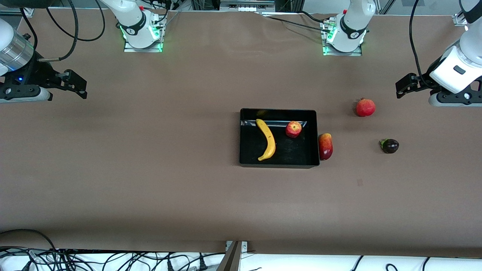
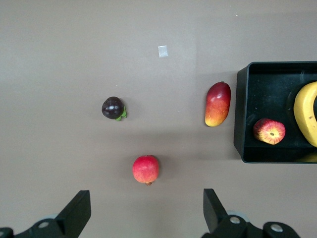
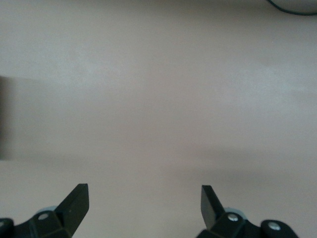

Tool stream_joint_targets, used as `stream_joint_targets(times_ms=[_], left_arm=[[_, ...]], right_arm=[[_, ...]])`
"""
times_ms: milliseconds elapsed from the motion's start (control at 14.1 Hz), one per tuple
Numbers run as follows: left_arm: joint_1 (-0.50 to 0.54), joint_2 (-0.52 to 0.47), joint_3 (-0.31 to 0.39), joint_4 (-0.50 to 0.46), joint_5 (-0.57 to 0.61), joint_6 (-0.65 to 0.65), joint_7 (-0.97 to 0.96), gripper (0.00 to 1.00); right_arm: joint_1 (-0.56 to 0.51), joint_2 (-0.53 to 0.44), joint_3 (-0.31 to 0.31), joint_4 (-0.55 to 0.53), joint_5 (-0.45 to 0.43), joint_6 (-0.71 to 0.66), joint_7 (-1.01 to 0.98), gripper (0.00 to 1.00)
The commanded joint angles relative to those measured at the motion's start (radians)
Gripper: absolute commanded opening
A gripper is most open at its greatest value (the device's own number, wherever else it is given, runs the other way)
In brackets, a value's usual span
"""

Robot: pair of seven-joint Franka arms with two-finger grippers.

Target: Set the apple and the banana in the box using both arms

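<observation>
The black box (image 1: 278, 165) sits at the middle of the table. In it lie the long yellow banana (image 1: 267, 139) and the small streaked red apple (image 1: 293, 129), apart from each other. The left wrist view shows the box's wall (image 2: 240, 114), the apple (image 2: 269, 131) and part of the banana (image 2: 307, 114). My left gripper (image 1: 404, 87) (image 2: 146, 198) hangs open and empty at the left arm's end of the table, well away from the box. At the right arm's end, over bare brown cloth, my right gripper (image 1: 80, 88) (image 3: 143, 192) is open and empty too.
A red-yellow mango-like fruit (image 1: 325, 146) (image 2: 218, 103) lies against the box's outer wall, toward the left arm's end. Farther that way are a round red crowned fruit (image 1: 365, 107) (image 2: 145, 169) and a dark purple fruit (image 1: 390, 146) (image 2: 113, 107). Cables run along the table's near edge.
</observation>
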Motion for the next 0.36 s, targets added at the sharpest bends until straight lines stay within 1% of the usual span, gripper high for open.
stream_joint_targets(times_ms=[0, 284], left_arm=[[0.010, -0.025, 0.003, 0.001, -0.022, -0.009, 0.021, 1.00], [0.014, -0.028, 0.004, 0.001, -0.022, -0.011, 0.023, 1.00]], right_arm=[[-0.012, -0.011, 0.010, 0.005, 0.013, -0.011, 0.002, 1.00], [-0.012, -0.013, 0.011, 0.005, 0.013, -0.013, 0.002, 1.00]])
